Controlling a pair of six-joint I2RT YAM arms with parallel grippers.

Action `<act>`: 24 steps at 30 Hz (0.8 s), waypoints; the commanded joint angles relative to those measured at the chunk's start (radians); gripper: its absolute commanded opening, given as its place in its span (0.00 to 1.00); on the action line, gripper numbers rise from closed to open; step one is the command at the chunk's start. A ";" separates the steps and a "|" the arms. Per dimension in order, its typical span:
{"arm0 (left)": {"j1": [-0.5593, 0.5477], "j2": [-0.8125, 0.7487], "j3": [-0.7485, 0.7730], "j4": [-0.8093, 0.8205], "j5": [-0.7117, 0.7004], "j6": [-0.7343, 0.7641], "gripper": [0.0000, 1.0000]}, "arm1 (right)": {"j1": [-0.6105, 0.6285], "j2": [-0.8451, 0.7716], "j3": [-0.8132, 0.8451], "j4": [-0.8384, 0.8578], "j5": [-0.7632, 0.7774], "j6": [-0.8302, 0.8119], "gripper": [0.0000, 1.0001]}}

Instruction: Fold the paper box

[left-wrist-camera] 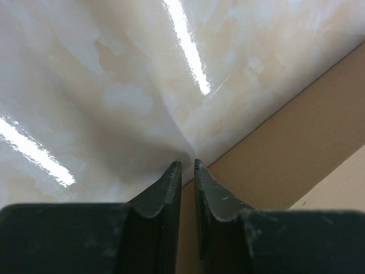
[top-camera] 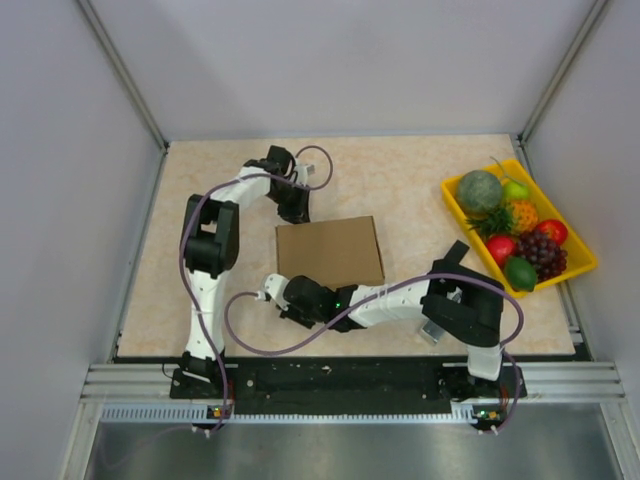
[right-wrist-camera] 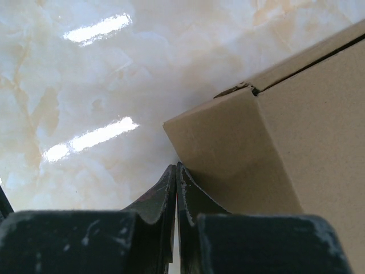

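R gripper [right-wrist-camera: 176,166] pressed together, empty, at 7 o'clock corner of box [right-wrist-camera: 274,165]; L gripper [left-wrist-camera: 187,164] slit-wide, 11 o'clock, box mostly cropped there.

Streaky overhead glare on table [right-wrist-camera: 97,28]

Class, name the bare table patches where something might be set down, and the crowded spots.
Free: far strip between left gripper and fruit tray; gap between paper box and tray. Crowded: box's near-left corner, by the right gripper.
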 commanded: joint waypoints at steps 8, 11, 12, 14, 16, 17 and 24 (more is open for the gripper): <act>-0.046 -0.025 -0.151 -0.039 -0.005 0.015 0.18 | -0.105 0.123 0.036 0.009 0.017 -0.094 0.00; -0.055 -0.034 -0.180 -0.031 -0.005 0.013 0.17 | -0.118 0.139 0.027 0.033 0.076 -0.143 0.00; -0.055 -0.040 -0.184 -0.028 -0.002 0.012 0.17 | -0.118 0.136 0.024 0.029 0.077 -0.154 0.00; -0.052 -0.045 -0.174 -0.027 0.014 0.009 0.17 | -0.112 0.100 0.021 0.000 -0.003 -0.160 0.00; -0.046 -0.054 -0.138 -0.028 0.017 0.000 0.20 | -0.086 0.056 -0.003 -0.009 -0.067 -0.152 0.00; -0.043 -0.054 -0.121 -0.033 0.018 -0.002 0.20 | -0.078 0.021 -0.008 -0.016 -0.128 -0.155 0.00; -0.031 0.014 0.068 -0.113 0.018 0.006 0.24 | -0.061 0.062 0.119 -0.137 -0.305 -0.186 0.00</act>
